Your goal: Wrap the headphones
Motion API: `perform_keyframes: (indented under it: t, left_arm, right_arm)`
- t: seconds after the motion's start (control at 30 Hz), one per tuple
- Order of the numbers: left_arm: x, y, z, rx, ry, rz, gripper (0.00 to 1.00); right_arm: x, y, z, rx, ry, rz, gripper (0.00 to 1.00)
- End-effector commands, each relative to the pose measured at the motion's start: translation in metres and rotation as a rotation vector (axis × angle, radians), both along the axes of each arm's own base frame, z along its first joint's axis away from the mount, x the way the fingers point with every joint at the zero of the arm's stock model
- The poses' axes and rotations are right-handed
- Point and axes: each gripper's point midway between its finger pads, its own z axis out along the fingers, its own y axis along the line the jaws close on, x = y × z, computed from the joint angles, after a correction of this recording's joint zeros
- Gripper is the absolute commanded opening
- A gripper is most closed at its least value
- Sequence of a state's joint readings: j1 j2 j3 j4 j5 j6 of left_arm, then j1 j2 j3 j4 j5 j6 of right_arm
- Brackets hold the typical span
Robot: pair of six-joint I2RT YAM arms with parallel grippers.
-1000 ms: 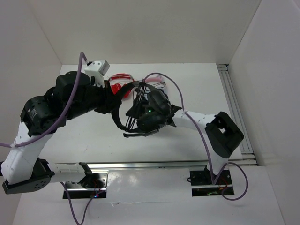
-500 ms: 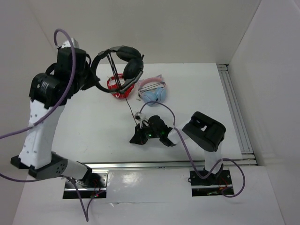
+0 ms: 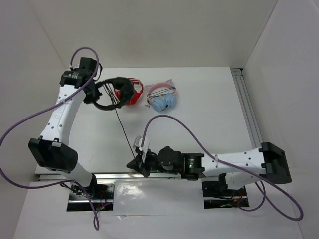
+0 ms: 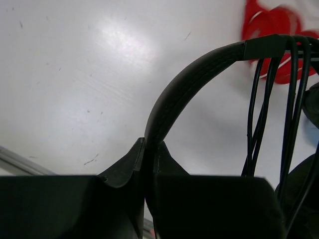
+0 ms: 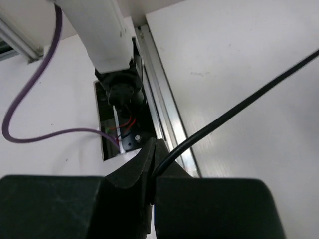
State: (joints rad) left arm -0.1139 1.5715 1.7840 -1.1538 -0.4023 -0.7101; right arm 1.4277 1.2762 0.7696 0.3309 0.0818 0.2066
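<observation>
The black headphones [image 3: 113, 94] hang at the back left, above the table. My left gripper [image 3: 90, 92] is shut on their headband [image 4: 172, 99], which arcs up out of the jaws in the left wrist view, with loops of black cable [image 4: 271, 99] across it. A thin black cable [image 3: 122, 127] runs taut from the headphones down to my right gripper [image 3: 135, 163], low by the table's near edge. The right gripper [image 5: 153, 149] is shut on that cable [image 5: 239, 107], which leaves the jaws toward the upper right.
Red headphones [image 3: 134, 91] lie just right of the black ones, and light blue and pink cat-ear headphones [image 3: 163, 98] lie beside them. A metal rail [image 3: 164, 175] runs along the near edge, and another rail [image 3: 248, 114] along the right side.
My left gripper has lowered the black headphones toward the table by the red ones. My right gripper has pulled the cable toward the near edge, stretching it straight.
</observation>
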Motion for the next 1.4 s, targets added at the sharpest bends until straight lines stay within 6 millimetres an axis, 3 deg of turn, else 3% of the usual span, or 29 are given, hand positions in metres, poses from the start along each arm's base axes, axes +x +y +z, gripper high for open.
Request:
perform_keyframes:
  t: [0.0,0.03,0.07,0.17,0.2,0.23,0.3,0.37,0.43,0.47,0.5,0.6,0.67,0.73,0.83,0.9,0.93,1.0,1.03,1.1,1.13,1.17,1.2,1.23,1.27,1.33,1.37]
  left_arm:
    - [0.008,0.006,-0.028,0.063,0.011,0.025,0.0]
    - [0.005,0.003,-0.033,0.076,0.022,-0.006,0.0]
    - [0.001,-0.006,-0.051,0.09,0.058,-0.035,0.0]
    - [-0.015,-0.035,-0.083,0.087,0.134,-0.203,0.0]
    - [-0.016,-0.043,-0.093,0.079,0.144,-0.239,0.0]
    - [-0.029,-0.045,-0.106,0.082,0.18,-0.267,0.0]
    - [-0.039,-0.065,-0.12,0.038,0.193,-0.375,0.0]
    - [-0.053,-0.077,-0.136,0.042,0.213,-0.468,0.0]
    - [-0.064,-0.082,-0.134,0.066,0.203,-0.507,0.0]
    - [-0.067,-0.087,-0.134,0.075,0.195,-0.541,0.0]
    - [-0.076,-0.098,-0.136,0.072,0.199,-0.587,0.0]
    - [-0.093,-0.129,-0.125,0.051,0.161,-0.73,0.0]
    - [-0.107,-0.144,-0.114,0.03,0.143,-0.81,0.0]
    - [-0.129,-0.161,-0.105,0.029,0.144,-0.905,0.0]
    - [-0.15,-0.18,-0.071,-0.005,0.053,-1.0,0.0]
    - [-0.159,-0.18,-0.053,-0.024,0.02,-0.996,0.0]
    - [-0.159,-0.18,-0.032,-0.032,-0.027,-0.984,0.0]
    - [-0.163,-0.167,-0.017,0.002,-0.018,-0.938,0.0]
    - [-0.164,-0.167,0.003,0.002,-0.061,-0.94,0.0]
    - [-0.167,-0.153,0.009,0.051,-0.029,-0.889,0.0]
    - [-0.166,-0.153,0.023,0.056,-0.052,-0.89,0.0]
    - [-0.17,-0.156,0.028,0.056,-0.052,-0.908,0.0]
    - [-0.171,-0.16,0.035,0.045,-0.074,-0.92,0.0]
    - [-0.172,-0.165,0.052,0.012,-0.12,-0.936,0.0]
    - [-0.173,-0.169,0.065,-0.023,-0.162,-0.944,0.0]
    - [-0.174,-0.169,0.098,-0.07,-0.24,-0.93,0.0]
    - [-0.174,-0.168,0.105,-0.075,-0.252,-0.929,0.0]
  right_arm:
    - [0.022,-0.022,0.02,-0.167,-0.16,-0.135,0.0]
    - [0.026,-0.023,0.028,-0.179,-0.181,-0.148,0.0]
    - [0.03,-0.022,0.053,-0.158,-0.207,-0.166,0.0]
    - [0.058,-0.037,0.053,-0.31,-0.327,-0.237,0.0]
    - [0.071,-0.038,0.063,-0.332,-0.363,-0.263,0.0]
    - [0.096,-0.053,0.056,-0.404,-0.361,-0.302,0.0]
    - [0.126,-0.064,0.058,-0.456,-0.364,-0.34,0.0]
    - [0.168,-0.094,0.058,-0.537,-0.374,-0.442,0.0]
    - [0.193,-0.109,0.061,-0.579,-0.395,-0.526,0.0]
    - [0.212,-0.126,0.066,-0.602,-0.416,-0.604,0.0]
    - [0.221,-0.132,0.08,-0.59,-0.428,-0.643,0.0]
    - [0.25,-0.148,0.094,-0.592,-0.445,-0.726,0.0]
    - [0.265,-0.147,0.091,-0.598,-0.437,-0.727,0.0]
    - [0.281,-0.153,0.083,-0.622,-0.42,-0.729,0.0]
    - [0.285,-0.152,0.063,-0.609,-0.382,-0.679,0.0]
    - [0.285,-0.145,0.056,-0.561,-0.345,-0.655,0.0]
    - [0.287,-0.146,0.052,-0.551,-0.327,-0.651,0.0]
    - [0.29,-0.148,0.045,-0.502,-0.272,-0.638,0.0]
    - [0.29,-0.148,0.041,-0.488,-0.254,-0.625,0.0]
    - [0.291,-0.145,0.038,-0.422,-0.232,-0.586,0.0]
    - [0.29,-0.145,0.041,-0.381,-0.223,-0.582,0.0]
    - [0.289,-0.144,0.031,-0.363,-0.199,-0.561,0.0]
    - [0.282,-0.128,0.036,-0.278,-0.172,-0.476,0.03]
    - [0.282,-0.126,0.038,-0.237,-0.152,-0.451,0.05]
    - [0.277,-0.116,0.02,-0.227,-0.105,-0.398,0.08]
    - [0.27,-0.095,0.021,-0.103,-0.047,-0.306,0.11]
    - [0.264,-0.091,0.003,-0.084,-0.001,-0.284,0.14]
